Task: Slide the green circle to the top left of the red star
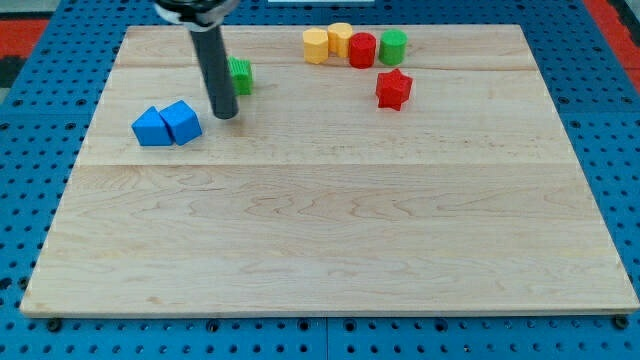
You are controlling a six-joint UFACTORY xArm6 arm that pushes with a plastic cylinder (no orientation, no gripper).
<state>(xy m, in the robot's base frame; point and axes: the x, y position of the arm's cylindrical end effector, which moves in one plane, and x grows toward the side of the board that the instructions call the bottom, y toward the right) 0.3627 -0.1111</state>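
Note:
The green circle (393, 46) stands near the view's top, at the right end of a row of blocks. The red star (393, 89) lies just below it. My tip (225, 113) rests on the board far to the left, to the right of the two blue blocks (166, 124) and just below a green block (240, 76) that the rod partly hides.
In the row to the left of the green circle stand a red cylinder (362, 49), a yellow block (340, 38) and another yellow block (316, 46). The wooden board (330, 230) lies on a blue pegboard surface.

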